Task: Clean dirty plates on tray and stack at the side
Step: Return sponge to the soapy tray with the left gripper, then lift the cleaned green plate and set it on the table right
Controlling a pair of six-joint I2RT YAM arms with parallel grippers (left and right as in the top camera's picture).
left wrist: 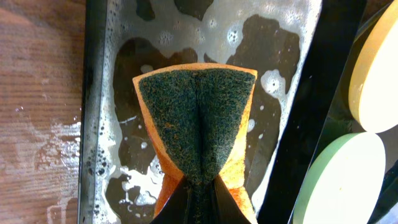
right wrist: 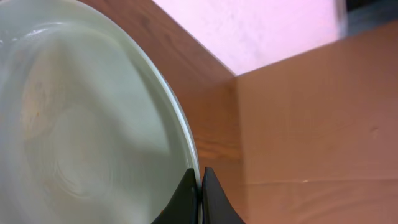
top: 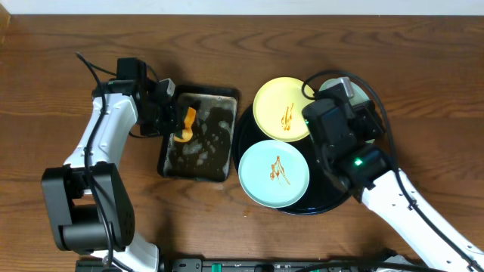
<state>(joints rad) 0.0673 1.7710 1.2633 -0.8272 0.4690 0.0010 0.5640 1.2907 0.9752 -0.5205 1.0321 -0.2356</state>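
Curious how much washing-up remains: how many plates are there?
3. A yellow plate at the back of the tray, a mint-green plate at its front, and a third plate, mostly hidden from above, pinched at its rim by the right gripper.

Seen from overhead, my left arm (top: 98, 143) rises from its base at lower left, folds at the elbow and turns right. My left gripper (left wrist: 200, 186) reaches straight out from the wrist, both black fingers pinched hard on a folded sponge (left wrist: 196, 118). My right arm (top: 412, 215) stretches diagonally from lower right toward the upper middle, a green light glowing on its black wrist (top: 355, 160). My right gripper (right wrist: 200, 183) has its fingers clamped to a sliver on the rim of a pale green plate (right wrist: 81, 124).
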